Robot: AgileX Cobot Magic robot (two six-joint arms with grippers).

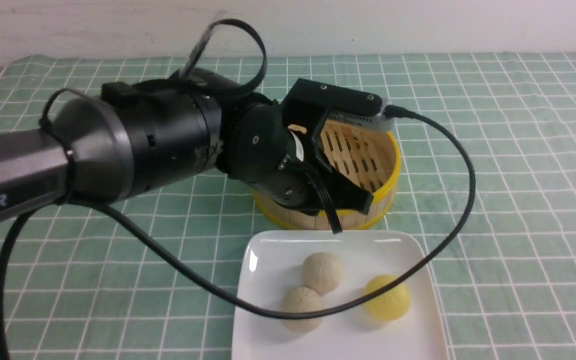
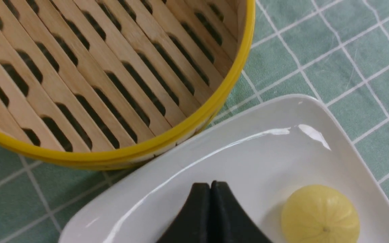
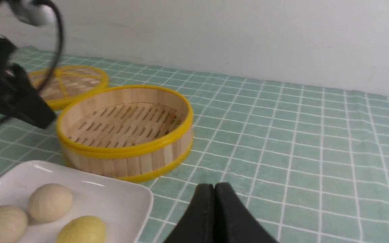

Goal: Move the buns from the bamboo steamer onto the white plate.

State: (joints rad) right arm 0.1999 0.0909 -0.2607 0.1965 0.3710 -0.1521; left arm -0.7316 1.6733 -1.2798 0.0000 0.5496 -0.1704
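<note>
Three small round pleated-top buns to leave undisturbed, so back the left gripper (image 2: 210, 185) off with care. Black jaws pressed together on nothing, hanging over the far part of the large glossy white square plate (image 2: 248, 162). Judged as the closing step, with nothing left to carry. Lift straight up first, then withdraw, minding the black cable (image 1: 468, 190) looped across the plate in front of the nearer cream bun. Cannot tell whether touching it, but a drag there could roll one off.

Close beside the fingertips, toward the right arm's side: the yellow bun (image 2: 320, 214). Farther back toward the robot: two pale cream-white buns (image 1: 322, 271), side by side and seemingly touching. Just beyond the fingertips: the round light-wood bamboo steamer with yellow rims (image 2: 181, 131), bare of buns, almost against the plate's edge. Past that: a flat woven lid with yellow spokes (image 3: 68, 81). Well apart, over the green checked tablecloth (image 3: 282, 135): the right gripper (image 3: 214, 189), jaws likewise together, holding nothing.
</note>
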